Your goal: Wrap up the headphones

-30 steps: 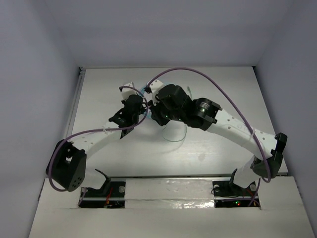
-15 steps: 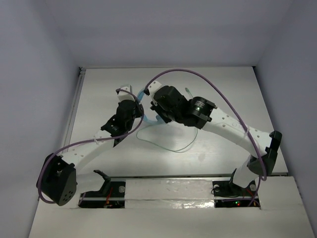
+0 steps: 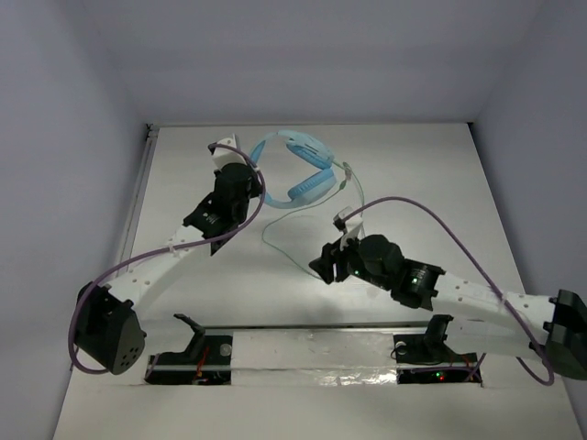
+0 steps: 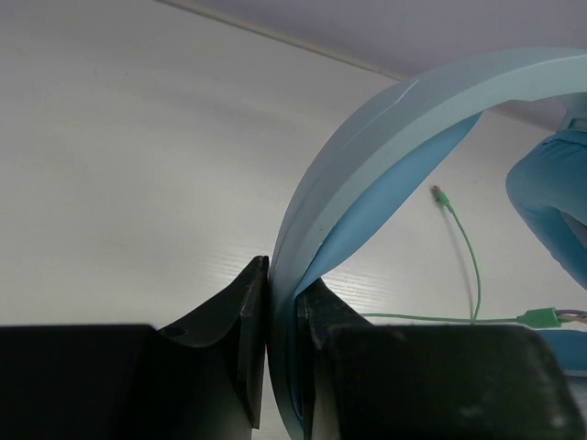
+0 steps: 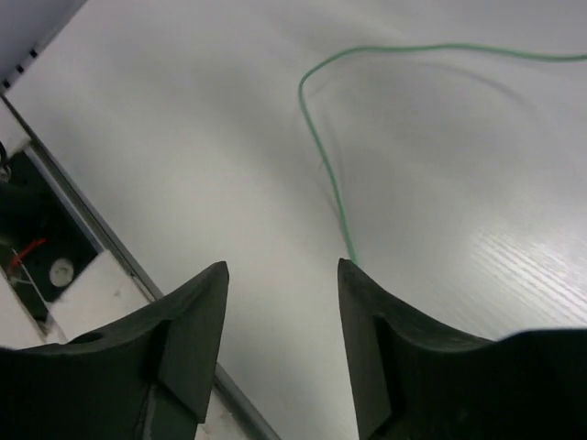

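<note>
The light blue headphones (image 3: 304, 148) are held up in the air over the back middle of the table, headband arched at the left and both earcups to its right. My left gripper (image 3: 248, 171) is shut on the headband's left end; in the left wrist view the headband (image 4: 385, 128) rises from between my fingers (image 4: 282, 286). The thin pale-green cable (image 3: 275, 247) loops from the headphones toward the front. My right gripper (image 3: 320, 267) is open and empty, well above the table near the cable's front loop. In the right wrist view the cable (image 5: 321, 156) runs up to my right fingertip, beside the open gap (image 5: 282, 272).
Thick purple robot cables (image 3: 431, 209) arch over both arms. The table's near edge with the base mounts (image 3: 206, 348) is just in front of my right gripper. White walls close in the table at the back and sides.
My right arm has left the headphones and swung down toward the front of the table, uncovering them. My left gripper has kept its hold on the headband.
</note>
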{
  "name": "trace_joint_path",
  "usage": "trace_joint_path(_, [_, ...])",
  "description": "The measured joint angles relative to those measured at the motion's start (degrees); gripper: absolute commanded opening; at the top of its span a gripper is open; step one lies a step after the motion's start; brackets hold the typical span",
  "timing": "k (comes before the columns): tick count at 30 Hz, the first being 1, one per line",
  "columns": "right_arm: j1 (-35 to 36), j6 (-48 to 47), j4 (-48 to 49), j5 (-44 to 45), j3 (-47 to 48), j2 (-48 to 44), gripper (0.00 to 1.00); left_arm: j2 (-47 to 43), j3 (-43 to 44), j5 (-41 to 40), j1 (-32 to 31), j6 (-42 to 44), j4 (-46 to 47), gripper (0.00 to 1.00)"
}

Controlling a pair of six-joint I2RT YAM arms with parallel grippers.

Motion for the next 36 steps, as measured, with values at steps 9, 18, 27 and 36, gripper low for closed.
trace_joint_path(9, [-0.3, 2.1, 23.4, -0.9, -3.7, 23.6, 0.69, 3.0, 3.7, -0.3, 0.2, 0.0, -2.2, 0.00])
trace_joint_path(18, [-1.8, 2.2, 33.0, 0.8, 3.6, 41.8, 0.64, 4.1, 4.2, 0.2, 0.4, 0.0, -3.4, 0.00])
trace_joint_path(27, [-1.8, 3.5, 38.3, 0.8, 6.6, 50.7, 0.44, 4.6, 5.5, 0.6, 0.4, 0.2, -4.1, 0.00])
trace_joint_path(36, [-1.0, 4.3, 37.0, -2.2, 6.6, 49.8, 0.00, 4.8, 5.6, -0.1, 0.5, 0.3, -4.1, 0.00])
